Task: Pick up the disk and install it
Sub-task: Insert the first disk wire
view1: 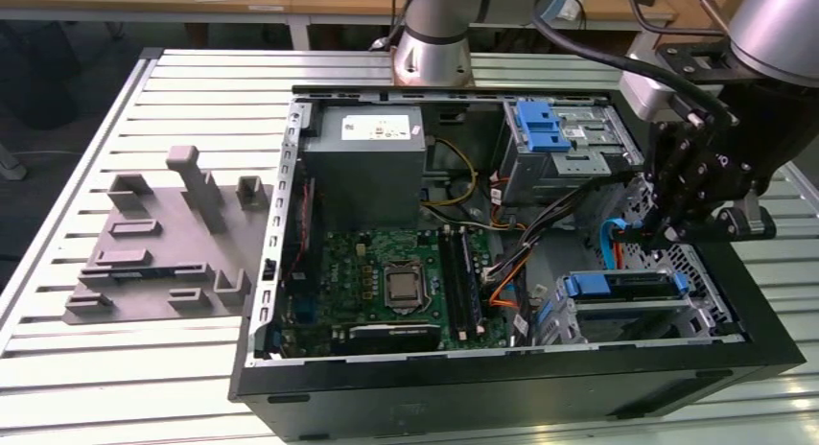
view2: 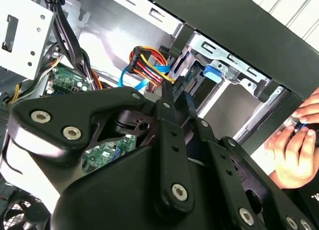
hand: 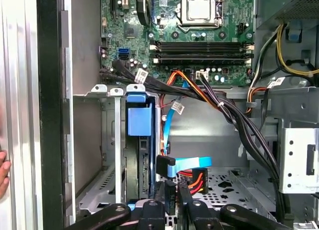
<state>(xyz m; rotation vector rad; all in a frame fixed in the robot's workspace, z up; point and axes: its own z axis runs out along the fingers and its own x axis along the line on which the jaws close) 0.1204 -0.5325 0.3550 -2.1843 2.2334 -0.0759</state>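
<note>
Inside the open computer case (view1: 512, 387) on the slatted tabletop (view1: 77, 368), the disk (view1: 620, 285) sat in the lower drive cage at the exterior view's right, its blue bracket facing up out of the metal frame. In the first wrist view the same blue bracket (hand: 139, 120) stood slotted between the cage walls, with the drive's dark edge running down beneath it. The claw (view1: 640, 236) hung just above that cage on the arm, and in both wrist views its fingers were drawn narrow, but still slightly open and empty, near a small black plug (hand: 171, 196) at the end of the cables. A flat blue cable (hand: 192, 162) and a bundle of red and orange wires (hand: 197, 180) lay just beside the fingertips. Farther across the case were the green motherboard (view1: 397, 272), the grey power supply (view1: 364, 167) and an upper cage with a blue latch (view1: 548, 128). A grey moulded fixture (view1: 167, 244) rested on the tabletop at the exterior view's left. A person's hand (view2: 294, 145) rested at the case's outer edge.
</note>
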